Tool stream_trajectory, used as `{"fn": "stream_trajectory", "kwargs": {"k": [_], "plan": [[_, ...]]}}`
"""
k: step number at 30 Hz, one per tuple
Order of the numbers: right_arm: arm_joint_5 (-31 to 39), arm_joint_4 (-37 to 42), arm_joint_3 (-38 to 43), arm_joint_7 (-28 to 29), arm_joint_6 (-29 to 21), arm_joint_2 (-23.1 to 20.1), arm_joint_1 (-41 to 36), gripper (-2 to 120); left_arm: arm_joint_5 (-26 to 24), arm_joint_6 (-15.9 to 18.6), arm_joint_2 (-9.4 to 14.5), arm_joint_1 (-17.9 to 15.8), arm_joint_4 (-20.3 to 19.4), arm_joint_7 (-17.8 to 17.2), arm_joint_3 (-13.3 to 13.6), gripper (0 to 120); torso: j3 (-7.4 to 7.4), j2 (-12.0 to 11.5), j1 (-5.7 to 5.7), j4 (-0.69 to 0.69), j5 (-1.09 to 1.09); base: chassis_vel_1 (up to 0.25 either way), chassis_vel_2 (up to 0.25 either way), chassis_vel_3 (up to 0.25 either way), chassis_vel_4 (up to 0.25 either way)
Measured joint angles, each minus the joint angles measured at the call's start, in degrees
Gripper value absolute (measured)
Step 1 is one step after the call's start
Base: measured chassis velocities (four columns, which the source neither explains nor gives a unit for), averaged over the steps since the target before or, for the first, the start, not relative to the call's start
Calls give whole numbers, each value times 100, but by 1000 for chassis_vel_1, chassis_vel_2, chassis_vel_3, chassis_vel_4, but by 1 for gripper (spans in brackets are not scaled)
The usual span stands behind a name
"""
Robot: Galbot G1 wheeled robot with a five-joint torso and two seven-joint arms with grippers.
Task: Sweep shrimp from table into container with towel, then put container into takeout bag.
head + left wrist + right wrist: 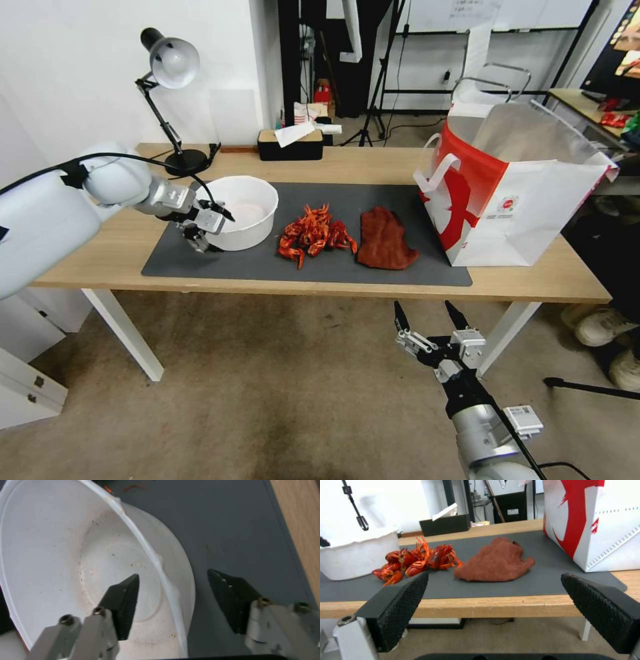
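Note:
The white container (243, 210) stands at the left end of the dark mat (373, 270) on the table (373, 163). My left gripper (200, 230) is open at its near-left rim, astride the wall (173, 573): one finger inside the bowl (123, 605), one outside over the mat. The shrimp (313, 233) lie piled just right of the container, and the rust-brown towel (385, 240) lies beside them. The takeout bag (513, 193) stands open at the right end. My right gripper (424, 308) is held open in front of the table's front edge, above the height of the table top, facing the towel (493, 562) and shrimp (416, 560).
A desk lamp (170, 63) and a black tissue box (290, 143) stand along the table's back edge. A white cabinet (27, 387) sits on the floor at the left. A person's shoes (603, 327) show at the right, past the table leg.

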Motion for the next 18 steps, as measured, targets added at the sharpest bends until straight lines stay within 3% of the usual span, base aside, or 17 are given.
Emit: {"fn": "stream_trajectory", "kwargs": {"k": [14,18], "plan": [[11,-44,-3,222,16,59,29,100,46,-122,-143,-44,189,230,4,1,0,0,0,0,0,0,0,0,0],[14,-47,-4,240,16,67,26,100,95,-178,-129,-8,180,276,-28,0,0,1,0,0,-1,0,0,0,0]]}}
